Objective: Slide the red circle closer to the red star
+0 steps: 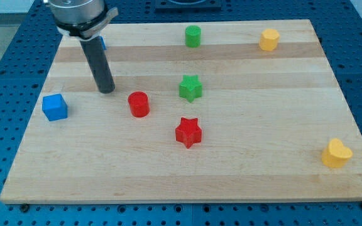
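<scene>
I have my tip (107, 90) resting on the bench (244, 176) in the upper left of the frame, just to the left of and slightly above the red circle (139, 103), near it but with a sliver of bare wood between them, so I judge no push has begun. That spot makes sense to me: the red star (188, 132) lies down and to the right of the circle, near the frame's centre, so a tip placed on the circle's upper-left side is behind it along the line toward the star. The two red blocks sit near each other but clearly apart. There is no claw on this rig, only the rod, so nothing is parted or clamped and I have no claw state to give. The green star (191, 88) stands just above and right of the path, close enough that a push aimed too high could nudge it. The blue cube (54, 107) at the left edge, the green cylinder (193, 36) and yellow block (269, 39) along the top, and the yellow heart (336, 153) at the lower right sit well apart from the route. A sliver of another blue block (104, 43) peeks from behind the rod.
</scene>
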Robot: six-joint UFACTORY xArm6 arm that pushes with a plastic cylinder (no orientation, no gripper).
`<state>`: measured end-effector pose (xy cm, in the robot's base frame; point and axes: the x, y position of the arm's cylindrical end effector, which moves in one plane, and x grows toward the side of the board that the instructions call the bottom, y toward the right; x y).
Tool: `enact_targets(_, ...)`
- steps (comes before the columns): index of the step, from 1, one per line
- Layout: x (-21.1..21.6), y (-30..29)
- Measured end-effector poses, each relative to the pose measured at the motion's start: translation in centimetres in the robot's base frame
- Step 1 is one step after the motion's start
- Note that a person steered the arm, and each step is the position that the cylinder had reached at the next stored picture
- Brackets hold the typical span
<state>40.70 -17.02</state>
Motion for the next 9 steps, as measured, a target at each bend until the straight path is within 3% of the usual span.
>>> enact_targets(6,1.9,10.7)
enact_targets(8,2.0,4.1)
enact_targets(9,4.9,5.1)
